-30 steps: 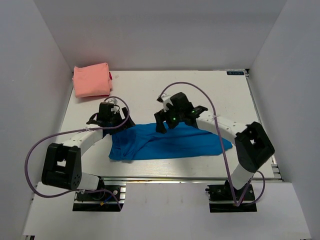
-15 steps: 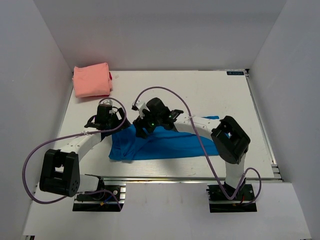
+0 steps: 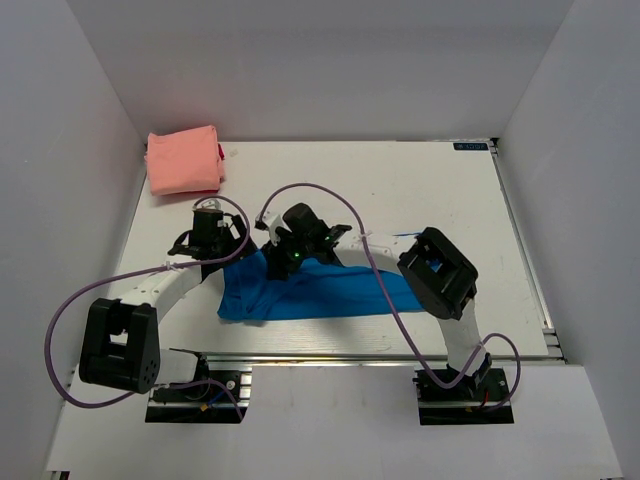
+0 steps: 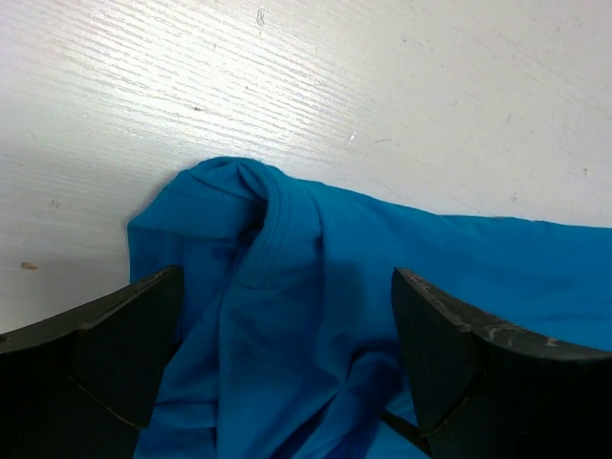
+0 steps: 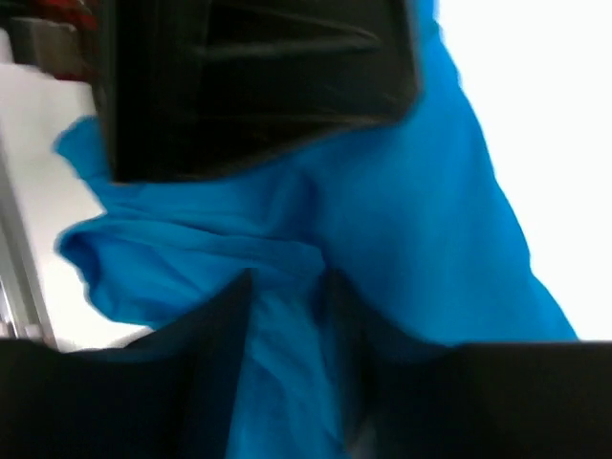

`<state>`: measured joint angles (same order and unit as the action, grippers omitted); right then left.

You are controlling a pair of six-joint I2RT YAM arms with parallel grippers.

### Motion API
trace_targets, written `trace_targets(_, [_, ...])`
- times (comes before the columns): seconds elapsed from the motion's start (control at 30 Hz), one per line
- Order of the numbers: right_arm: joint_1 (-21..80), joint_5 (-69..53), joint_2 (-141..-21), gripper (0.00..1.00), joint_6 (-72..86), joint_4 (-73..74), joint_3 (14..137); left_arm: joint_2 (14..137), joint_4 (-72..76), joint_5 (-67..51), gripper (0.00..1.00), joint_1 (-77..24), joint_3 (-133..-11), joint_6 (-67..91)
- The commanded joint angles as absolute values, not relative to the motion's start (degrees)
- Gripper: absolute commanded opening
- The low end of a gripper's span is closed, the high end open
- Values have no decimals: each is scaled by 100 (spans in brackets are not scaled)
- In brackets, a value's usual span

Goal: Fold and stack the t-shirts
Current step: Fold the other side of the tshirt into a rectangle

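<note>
Blue cloth fills the gap under the left end effector (image 4: 287, 287), whose fingers stand spread wide and grip nothing; it hangs just above the collar (image 4: 271, 215), at the far-left corner of the blue t-shirt (image 3: 320, 292); the right end effector (image 5: 287, 284) sits just beside it to the right, over the far edge of the same shirt, and in its blurred wrist view its fingers are still closing around a bunched ridge of the blue cloth; the shirt itself lies half gathered on the near part of the desk (image 3: 440, 190), its long axis running left to right, its left end rumpled and most of its length stretching away to the right of both end effectors; so the cloth yet to be folded lies rightward, on the right arm's side, while the left arm is the nearer one to the collar corner and looks best placed to pin it; the pink t-shirt (image 3: 183, 162) rests already folded at the far-left corner of the desk, well apart from the blue one and nearer the left arm, which is probably where the stack will go.
</note>
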<state>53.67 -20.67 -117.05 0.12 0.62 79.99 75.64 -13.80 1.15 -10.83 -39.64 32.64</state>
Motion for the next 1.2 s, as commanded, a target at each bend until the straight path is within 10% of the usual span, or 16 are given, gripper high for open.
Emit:
trace_targets(0.0, [5423,-2679,-11514,34,123,-229,7955,7471,-1433,246,100,-1055,-4017,3313])
trace_targets(0.17, [5423,-3120,-10962,0,123,-158,7428,7418,-1485,369,100,-1055,-3964,3313])
trace_targets(0.57, [5423,-2356,-9853,1,483,-378,5741,7181,-1547,369,100,-1055,-3842,3199])
trace_targets(0.77, [5423,-1996,-9370,13,650,-387,5222,7128,-1529,421,90,-1055,-3841,3199])
trace_targets(0.93, [5423,-1416,-9132,67,809,-352,5168,7128,-1415,265,83,-1055,-3779,3059])
trace_targets(1.17, [5388,-792,-9027,70,1177,-361,5353,6838,-1099,-299,73,-1055,-3411,2681])
